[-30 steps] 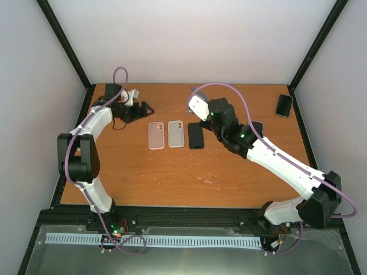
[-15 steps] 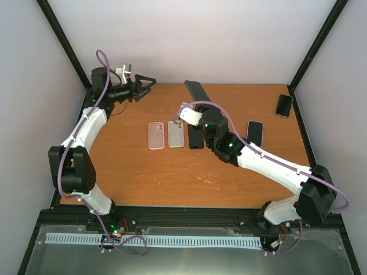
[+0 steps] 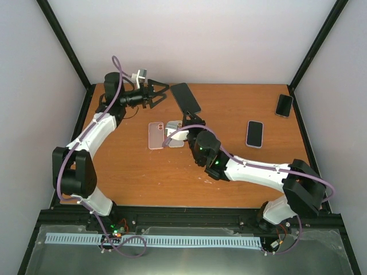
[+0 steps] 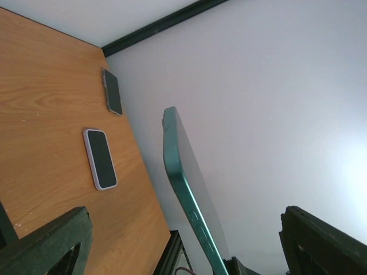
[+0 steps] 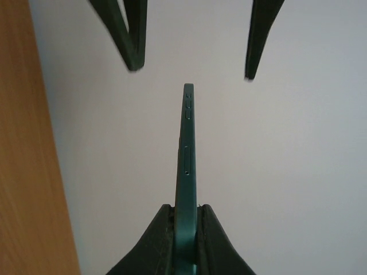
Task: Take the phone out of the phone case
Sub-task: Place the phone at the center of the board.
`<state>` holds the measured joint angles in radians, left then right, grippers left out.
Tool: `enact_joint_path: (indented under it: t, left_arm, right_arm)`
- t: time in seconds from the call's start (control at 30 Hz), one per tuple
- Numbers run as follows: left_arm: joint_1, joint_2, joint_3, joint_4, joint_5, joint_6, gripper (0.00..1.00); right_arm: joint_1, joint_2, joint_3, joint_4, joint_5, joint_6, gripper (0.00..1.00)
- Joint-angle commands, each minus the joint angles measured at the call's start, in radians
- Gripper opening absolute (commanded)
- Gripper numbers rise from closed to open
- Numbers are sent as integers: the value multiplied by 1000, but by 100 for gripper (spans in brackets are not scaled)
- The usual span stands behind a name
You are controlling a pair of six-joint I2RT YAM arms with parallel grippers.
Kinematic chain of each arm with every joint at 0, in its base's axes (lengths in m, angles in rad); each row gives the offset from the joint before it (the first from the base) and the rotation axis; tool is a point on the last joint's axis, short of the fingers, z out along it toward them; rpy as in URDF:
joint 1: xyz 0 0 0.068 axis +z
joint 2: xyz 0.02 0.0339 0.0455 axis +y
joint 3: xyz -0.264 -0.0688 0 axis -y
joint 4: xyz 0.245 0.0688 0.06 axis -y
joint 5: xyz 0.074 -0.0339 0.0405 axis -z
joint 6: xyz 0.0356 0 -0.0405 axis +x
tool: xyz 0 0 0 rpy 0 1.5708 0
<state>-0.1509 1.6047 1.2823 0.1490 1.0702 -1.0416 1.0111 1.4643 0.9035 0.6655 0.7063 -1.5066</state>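
A wooden table (image 3: 137, 183) stands between white walls (image 3: 200, 40). A dark phone (image 3: 284, 105) lies in the far right corner. Near the right edge, closer in, a phone with a pale rim (image 3: 254, 133) lies screen up, apart from the dark one. Left of the middle, towards the far edge, a pale pink case and a clear greyish one lie side by side, the right one partly covered.
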Motion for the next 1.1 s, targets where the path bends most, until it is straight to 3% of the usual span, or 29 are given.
enact_joint_path:
  t: [0.0,0.6,0.9,1.07]
  left_arm:
    - [-25,-29,-7,54,-5,-45,89]
    - [-60,-40,-90,141,11,-111,56]
    - [-76,-44,-118,202,23,-137,24]
    - [-76,-48,-118,195,19,-126,5]
  right_arm:
    - [43,19,-23,276,17,-167,3]
    - [88,81,-60,411,12,-275,3]
    - [94,99,-73,433,11,-274,3]
    - [93,67,-81,364,22,-201,20]
